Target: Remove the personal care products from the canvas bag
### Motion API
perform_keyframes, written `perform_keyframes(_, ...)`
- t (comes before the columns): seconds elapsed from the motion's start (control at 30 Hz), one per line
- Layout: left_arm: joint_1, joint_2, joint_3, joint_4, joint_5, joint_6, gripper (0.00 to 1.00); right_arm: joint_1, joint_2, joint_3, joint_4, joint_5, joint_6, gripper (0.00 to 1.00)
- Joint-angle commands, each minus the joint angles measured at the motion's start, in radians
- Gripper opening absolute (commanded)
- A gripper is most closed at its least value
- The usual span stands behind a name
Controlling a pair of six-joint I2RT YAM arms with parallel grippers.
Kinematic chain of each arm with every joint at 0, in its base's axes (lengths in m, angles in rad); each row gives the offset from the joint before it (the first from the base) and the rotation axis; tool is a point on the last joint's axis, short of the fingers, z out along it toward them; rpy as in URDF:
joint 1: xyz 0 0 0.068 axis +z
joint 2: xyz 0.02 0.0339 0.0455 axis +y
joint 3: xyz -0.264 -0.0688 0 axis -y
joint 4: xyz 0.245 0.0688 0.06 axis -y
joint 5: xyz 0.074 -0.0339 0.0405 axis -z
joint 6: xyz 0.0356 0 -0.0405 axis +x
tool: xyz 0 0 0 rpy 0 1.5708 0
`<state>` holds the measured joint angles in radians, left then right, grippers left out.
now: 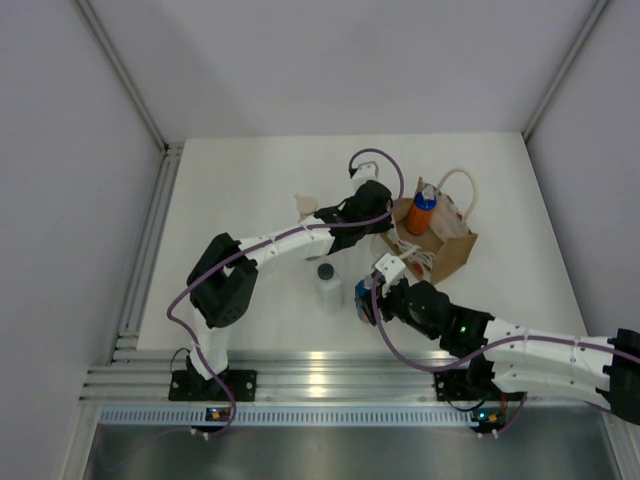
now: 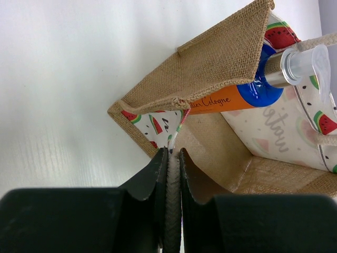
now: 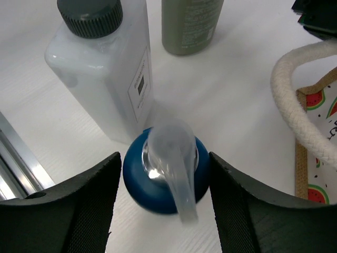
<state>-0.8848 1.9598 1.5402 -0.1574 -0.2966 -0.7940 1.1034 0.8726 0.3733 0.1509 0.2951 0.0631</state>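
Observation:
The tan canvas bag (image 1: 450,250) (image 2: 221,63) stands right of centre, and my left gripper (image 1: 388,222) (image 2: 171,153) is shut on its cream rope handle at the near rim. One orange bottle with a blue cap (image 1: 422,213) (image 2: 221,100) leans inside the bag. A second orange bottle, also blue-capped (image 1: 362,303) (image 3: 166,182), stands upright on the table between the fingers of my right gripper (image 1: 370,292) (image 3: 165,158), which is open with a sliver of space on each side. Just beside it are the white bottle with a dark cap (image 1: 328,290) (image 3: 105,68) and, farther off, the grey-green bottle (image 1: 307,207) (image 3: 189,23).
An aluminium rail (image 1: 330,375) (image 3: 16,168) runs along the near edge by the arm bases. White walls enclose the table on three sides. The bag's other rope handle (image 3: 295,116) stands up at the bag's far right side.

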Motion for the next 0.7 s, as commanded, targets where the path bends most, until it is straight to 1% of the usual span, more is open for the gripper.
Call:
perform_keyframes(0.0,0.004,0.007,0.014,-0.013,0.011,0.001,0.0,0.015,-0.006,0.049,0.107,0.018,0.017,0.66)
perform_keyframes(0.13,0.004,0.008,0.014,-0.013,0.011,0.003,0.0,0.015,-0.017,0.052,0.096,0.019,0.015,0.71)
perform_keyframes(0.17,0.004,0.004,0.012,-0.013,0.011,0.003,0.0,0.016,-0.023,0.052,0.093,0.022,0.015,0.74)
perform_keyframes(0.33,0.004,0.004,0.012,-0.013,0.01,0.004,0.0,0.013,-0.089,0.076,0.036,0.041,0.018,0.74)
perform_keyframes(0.47,0.004,0.004,0.014,-0.013,0.01,0.003,0.0,0.013,-0.182,0.139,-0.068,0.064,0.006,0.74)
perform_keyframes(0.5,0.004,0.004,0.012,-0.013,0.01,0.003,0.0,0.012,-0.198,0.154,-0.088,0.079,0.004,0.74)
perform_keyframes(0.57,0.004,0.002,0.014,-0.013,0.01,0.001,0.0,0.006,-0.214,0.197,-0.143,0.166,0.004,0.75)
perform_keyframes(0.6,0.004,0.005,0.015,-0.013,0.01,0.001,0.0,-0.011,-0.216,0.21,-0.151,0.194,0.001,0.75)
perform_keyframes(0.63,0.004,0.005,0.015,-0.013,0.01,-0.004,0.0,-0.026,-0.213,0.238,-0.207,0.234,0.0,0.75)
perform_keyframes(0.67,0.004,0.007,0.02,-0.013,0.011,-0.004,0.0,-0.042,-0.205,0.254,-0.226,0.243,0.016,0.75)
